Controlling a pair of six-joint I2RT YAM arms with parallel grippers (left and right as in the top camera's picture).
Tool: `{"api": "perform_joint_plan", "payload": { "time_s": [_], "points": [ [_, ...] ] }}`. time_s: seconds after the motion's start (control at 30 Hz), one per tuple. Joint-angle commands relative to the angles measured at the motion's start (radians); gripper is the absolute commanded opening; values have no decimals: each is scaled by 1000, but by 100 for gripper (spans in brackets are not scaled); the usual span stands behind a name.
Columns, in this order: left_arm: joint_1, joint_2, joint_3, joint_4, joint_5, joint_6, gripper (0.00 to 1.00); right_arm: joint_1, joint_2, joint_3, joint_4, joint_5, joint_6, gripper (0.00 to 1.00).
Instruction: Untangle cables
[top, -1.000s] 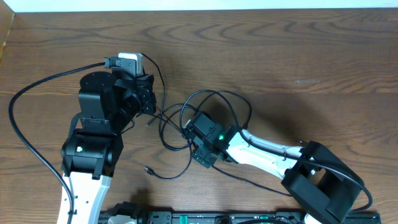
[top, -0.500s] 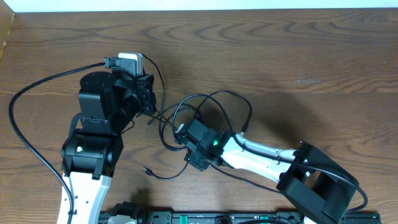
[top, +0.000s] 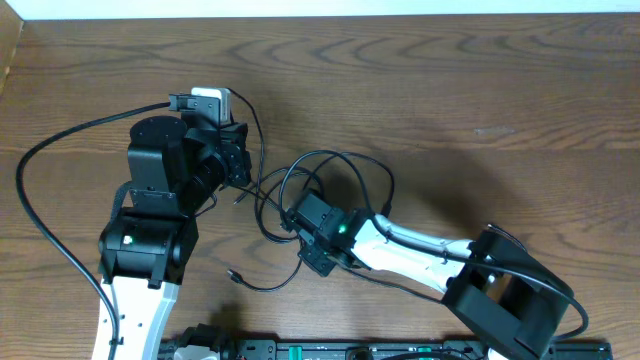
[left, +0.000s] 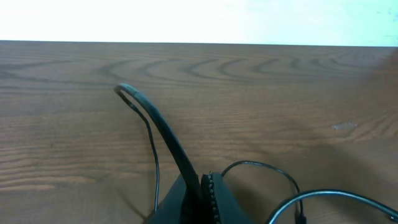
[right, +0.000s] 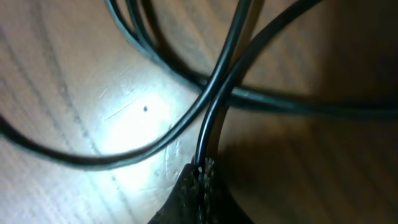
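The black cables (top: 335, 175) lie in a tangle of loops at the table's middle, with one loose plug end (top: 235, 273) toward the front. My left gripper (top: 238, 168) sits at the tangle's left edge. In the left wrist view it (left: 202, 182) is shut on a black cable (left: 158, 130) that arches up and away to the left. My right gripper (top: 292, 212) is low over the loops. In the right wrist view it (right: 200, 171) is shut on a thin black cable (right: 208, 127), which rises to where several strands cross (right: 217, 84). No white or grey cord shows.
The wooden table (top: 480, 90) stretches bare to the right and back. The left arm's thick black wire (top: 30, 170) sweeps round the table's left side. A black rail (top: 350, 350) runs along the front edge. More cable loops (left: 336, 198) lie right of the left gripper.
My right gripper has slid a little to the left over the tangle and closed on a black strand. The loops shifted slightly. The left arm stayed still.
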Motion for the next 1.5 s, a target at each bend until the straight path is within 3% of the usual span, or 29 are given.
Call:
{"api": "perform_joint_plan", "payload": {
  "time_s": [0.0, 0.2, 0.53, 0.9, 1.1, 1.47],
  "points": [
    [0, -18, 27, 0, 15, -10, 9, 7, 80, 2, -137, 68, 34, 1],
    [0, -21, 27, 0, 15, -10, 9, -19, 6, 244, -404, 248, 30, 1],
    [0, -21, 27, -1, 15, -10, 8, -192, -134, 465, -600, 330, 30, 1],
    [0, -21, 26, -1, 15, -10, 8, -494, -274, 553, -626, 317, 11, 1],
    [0, -19, 26, -7, 15, -10, 8, -581, -308, 787, -630, 252, 5, 1],
    [-1, -19, 26, -27, 15, -10, 9, -613, -308, 1189, -676, 233, -26, 1]
  ]
}}
